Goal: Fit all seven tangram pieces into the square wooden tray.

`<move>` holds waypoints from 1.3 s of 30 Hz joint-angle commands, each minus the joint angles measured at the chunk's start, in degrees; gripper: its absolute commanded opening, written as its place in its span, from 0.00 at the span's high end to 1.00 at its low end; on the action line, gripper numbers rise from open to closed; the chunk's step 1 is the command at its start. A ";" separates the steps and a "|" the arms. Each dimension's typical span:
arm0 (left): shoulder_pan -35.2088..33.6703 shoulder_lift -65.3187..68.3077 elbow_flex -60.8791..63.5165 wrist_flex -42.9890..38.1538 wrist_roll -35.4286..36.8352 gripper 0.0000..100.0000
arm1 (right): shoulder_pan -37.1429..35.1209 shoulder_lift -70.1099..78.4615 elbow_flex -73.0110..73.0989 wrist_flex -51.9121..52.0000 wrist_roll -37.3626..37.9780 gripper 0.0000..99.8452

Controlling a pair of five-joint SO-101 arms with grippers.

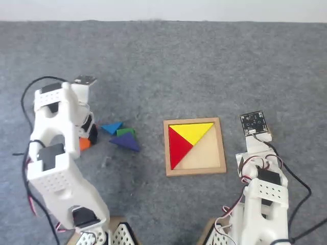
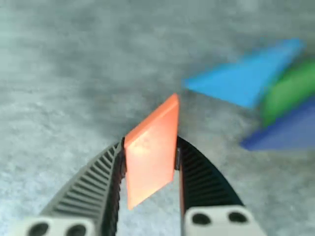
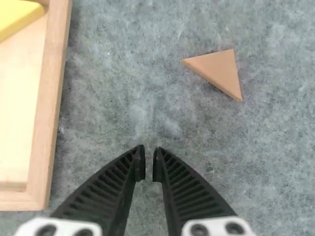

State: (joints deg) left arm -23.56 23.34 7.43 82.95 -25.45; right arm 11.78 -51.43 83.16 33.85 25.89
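The square wooden tray (image 1: 194, 172) lies mid-table with a yellow triangle (image 1: 192, 131) and a red triangle (image 1: 178, 147) fitted in it. My left gripper (image 2: 150, 147) is shut on an orange piece (image 2: 151, 160), held on edge just above the carpet at the left (image 1: 85, 143). Close by lie a light blue triangle (image 2: 246, 76), a green piece (image 2: 290, 88) and a dark blue triangle (image 2: 285, 130). My right gripper (image 3: 148, 163) is shut with nothing in it, over the carpet beside the tray rim (image 3: 53, 98). A tan triangle (image 3: 219, 72) lies ahead of it.
Grey carpet covers the whole table. Most of the loose pieces (image 1: 121, 135) cluster left of the tray, with bare carpet between them and it. The right arm (image 1: 261, 194) stands just right of the tray. The tray's lower right half (image 1: 207, 154) is bare wood.
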 commanded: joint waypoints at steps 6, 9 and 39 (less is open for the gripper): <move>22.68 -27.16 -2.59 11.52 9.32 0.99 | -0.04 -0.48 -0.70 -1.10 0.00 0.96; 33.93 -29.45 -3.12 10.81 14.68 0.99 | 0.04 -0.48 -0.79 -0.57 0.00 0.96; 61.36 2.11 -6.73 -29.45 44.84 0.98 | 8.13 -4.88 -0.09 1.45 -4.31 0.96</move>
State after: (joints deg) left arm 37.45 24.31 5.32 53.49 17.01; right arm 20.57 -55.21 83.78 34.55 22.02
